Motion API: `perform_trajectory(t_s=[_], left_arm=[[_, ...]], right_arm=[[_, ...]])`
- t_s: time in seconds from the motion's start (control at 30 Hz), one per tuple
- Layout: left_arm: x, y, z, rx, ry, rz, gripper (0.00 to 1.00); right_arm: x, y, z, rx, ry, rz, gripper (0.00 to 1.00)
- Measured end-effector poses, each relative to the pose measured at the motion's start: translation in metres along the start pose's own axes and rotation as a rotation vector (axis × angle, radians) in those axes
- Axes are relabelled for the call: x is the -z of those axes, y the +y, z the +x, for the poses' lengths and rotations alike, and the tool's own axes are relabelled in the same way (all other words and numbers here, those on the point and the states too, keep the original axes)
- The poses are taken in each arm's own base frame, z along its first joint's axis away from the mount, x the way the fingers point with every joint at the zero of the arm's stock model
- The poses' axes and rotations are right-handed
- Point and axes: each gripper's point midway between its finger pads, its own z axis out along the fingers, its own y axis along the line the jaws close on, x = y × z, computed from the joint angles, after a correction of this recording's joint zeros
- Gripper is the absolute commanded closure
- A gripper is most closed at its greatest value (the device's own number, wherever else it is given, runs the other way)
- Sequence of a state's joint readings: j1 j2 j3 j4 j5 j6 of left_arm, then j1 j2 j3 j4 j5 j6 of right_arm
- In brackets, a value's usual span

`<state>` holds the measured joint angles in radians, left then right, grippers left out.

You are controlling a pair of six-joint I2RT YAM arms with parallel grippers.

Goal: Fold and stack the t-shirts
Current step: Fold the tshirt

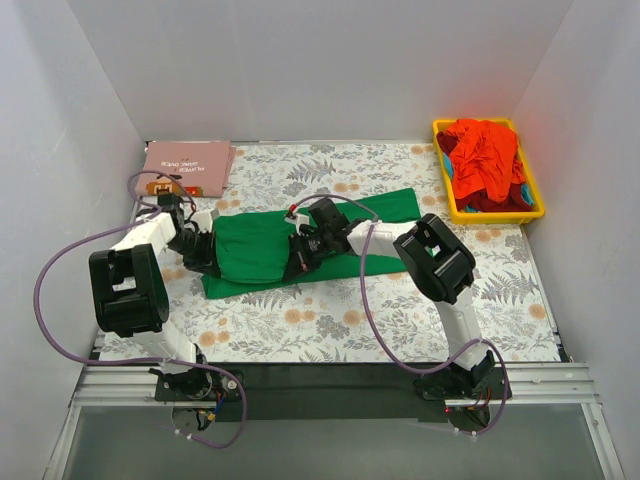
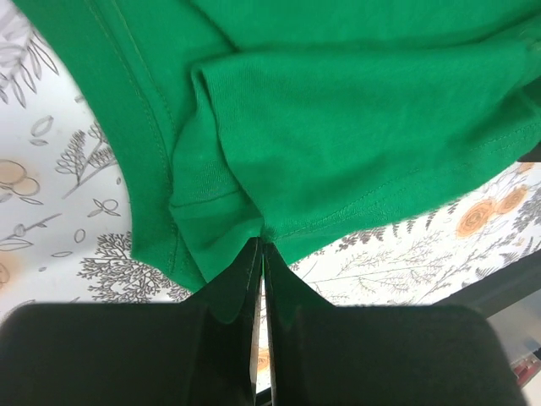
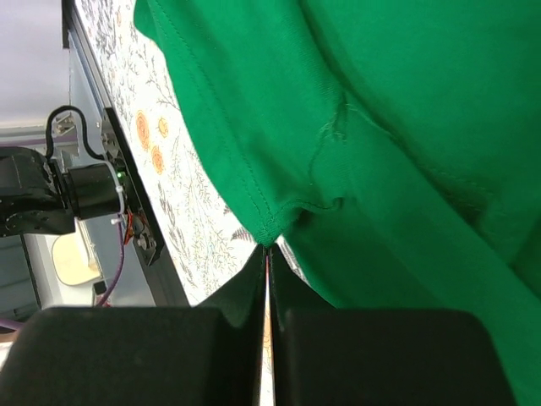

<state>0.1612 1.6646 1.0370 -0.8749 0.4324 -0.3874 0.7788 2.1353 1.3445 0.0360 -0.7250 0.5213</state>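
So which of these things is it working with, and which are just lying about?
In the job: green t-shirt, held by left end effector and right end effector; folded pink t-shirt; red-orange t-shirts.
Just there: yellow bin; floral table covering.

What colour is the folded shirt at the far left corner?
Dusty pink folded t-shirt with white text; best in top external view.

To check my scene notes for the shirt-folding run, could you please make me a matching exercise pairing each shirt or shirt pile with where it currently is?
Things:
1. green t-shirt
2. pink t-shirt
3. red-orange t-shirts

Places:
A. heaped in the yellow bin
B. folded flat at the far left
C. in the middle, clamped in both sets of jaws

Pairs: 1-C; 2-B; 3-A
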Motion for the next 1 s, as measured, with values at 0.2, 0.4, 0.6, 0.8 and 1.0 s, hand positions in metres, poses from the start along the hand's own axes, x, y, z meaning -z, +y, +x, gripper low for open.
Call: perform_trajectory(t_s=[0.2,0.4,0.6,0.8,1.0], left_arm=[[0.013,-0.004,-0.032,-0.021,-0.064,0.010,1.00],[0.011,-0.002,-0.063,-0.015,-0.096,0.039,1.00],[0.007,0.001,-0.087,0.003,-0.118,0.057,1.00],[0.005,0.003,-0.105,0.006,-0.152,0.063,1.00],[0.003,0.003,-0.116,0.019,-0.169,0.076,1.00]], right_arm=[[0.010,-0.005,-0.014,-0.008,-0.037,-0.013,0.99],[0.020,0.000,-0.042,0.008,-0.093,-0.038,0.99],[0.025,-0.001,-0.074,0.038,-0.151,-0.054,0.99],[0.022,-0.021,-0.079,-0.001,-0.156,-0.042,0.99],[0.022,-0.028,-0.080,-0.015,-0.157,-0.035,0.99]])
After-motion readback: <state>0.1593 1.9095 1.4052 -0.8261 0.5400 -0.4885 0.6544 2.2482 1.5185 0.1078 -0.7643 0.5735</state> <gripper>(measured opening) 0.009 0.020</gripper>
